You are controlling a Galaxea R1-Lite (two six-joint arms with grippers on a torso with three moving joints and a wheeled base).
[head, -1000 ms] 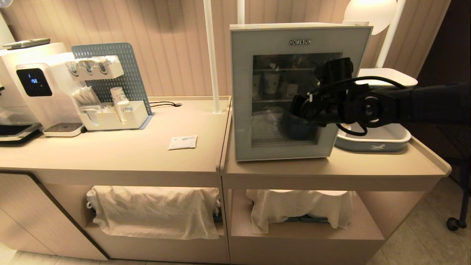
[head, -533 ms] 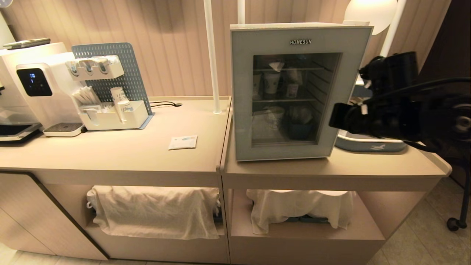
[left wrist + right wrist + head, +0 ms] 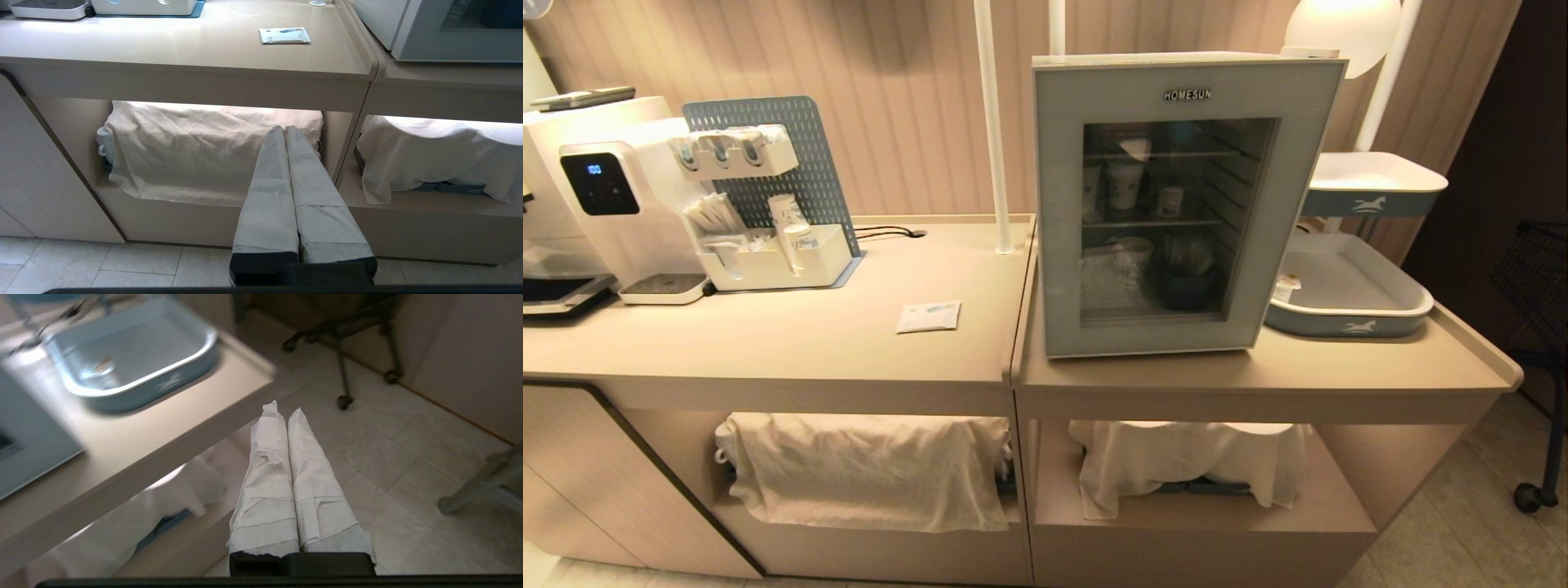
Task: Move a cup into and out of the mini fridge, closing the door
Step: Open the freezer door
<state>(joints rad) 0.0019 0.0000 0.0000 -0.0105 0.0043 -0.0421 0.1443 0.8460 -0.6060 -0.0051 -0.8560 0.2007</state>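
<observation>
The fridge [image 3: 1176, 204] stands on the right table [image 3: 1258, 376], near that table's left edge and back from its front edge. Its door [image 3: 1062, 245] is shut flat against the body, the HOMESUN lettering across the top of the frame. Through the dark glass, cups [image 3: 1125, 186] stand on the lower wire shelf; lower down are dim shapes that cannot be made out. Which cup is the task's own cannot be told.

Just beside the fridge, toward the table's right edge, lies a blue-grey tray [image 3: 1347, 327], with a second tray [image 3: 1372, 200] raised above it behind.

On the left table [image 3: 768, 351], a white packet [image 3: 929, 316] lies toward the right edge. A water dispenser [image 3: 613, 204] and a pegboard organiser [image 3: 768, 196] stand toward the back left corner. White cloths [image 3: 866, 469] hang over the open shelves under both tables.

Neither arm shows in the head view. The left gripper [image 3: 284, 129] hangs low in front of the left table's shelf, its jaws pressed together and holding nothing. The right gripper [image 3: 282, 410] is off the right table's front right corner, over the tiled floor [image 3: 408, 457], its jaws also together and empty.
</observation>
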